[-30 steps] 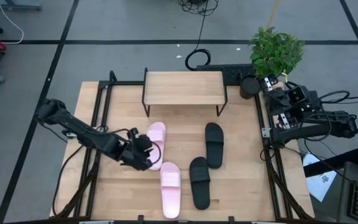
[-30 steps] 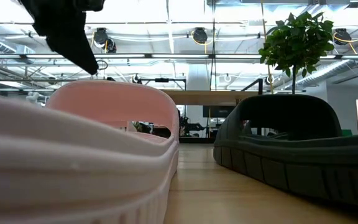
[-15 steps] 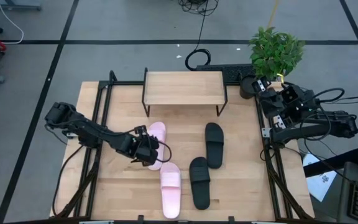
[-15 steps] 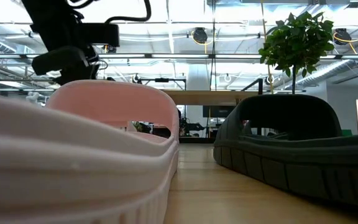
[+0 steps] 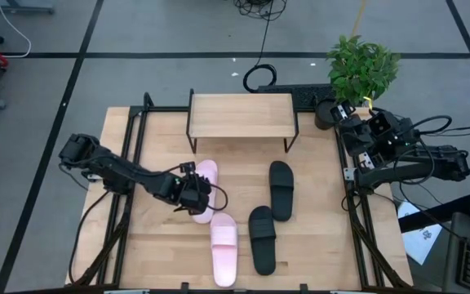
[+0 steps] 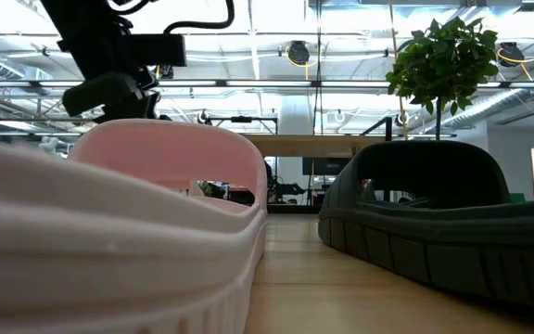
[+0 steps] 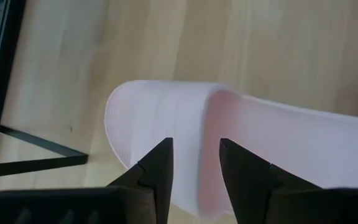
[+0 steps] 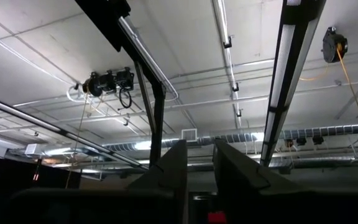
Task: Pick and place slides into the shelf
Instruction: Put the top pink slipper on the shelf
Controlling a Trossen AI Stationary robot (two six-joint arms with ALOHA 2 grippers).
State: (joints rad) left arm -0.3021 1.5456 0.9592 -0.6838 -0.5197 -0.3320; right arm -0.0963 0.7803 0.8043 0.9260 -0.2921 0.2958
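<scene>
Two light pink slides lie flat on the table: one (image 5: 207,181) near the middle, one (image 5: 223,247) nearer the front edge. Two black slides (image 5: 281,189) (image 5: 261,238) lie to their right. The shelf (image 5: 241,114) stands on its black legs at the table's far side. My left gripper (image 5: 201,198) is open over the farther pink slide, with its fingers above the edge of the wide strap (image 7: 160,115); I cannot tell whether they touch it. My right gripper (image 8: 199,149) is at the table's far right (image 5: 357,118), pointing up at the ceiling with a narrow gap between its fingers.
A potted green plant (image 5: 361,65) stands at the table's far right corner, close to the right arm. Black rails (image 5: 133,163) run along the table's left and right sides. In the low view the near pink slide (image 6: 109,232) and a black slide (image 6: 434,213) fill the foreground.
My left gripper has moved down and toward the table's right, over the farther pink slide, and has turned so that its fingers face the strap. My right arm's wrist has turned a little at the table's right edge. The slides have not moved.
</scene>
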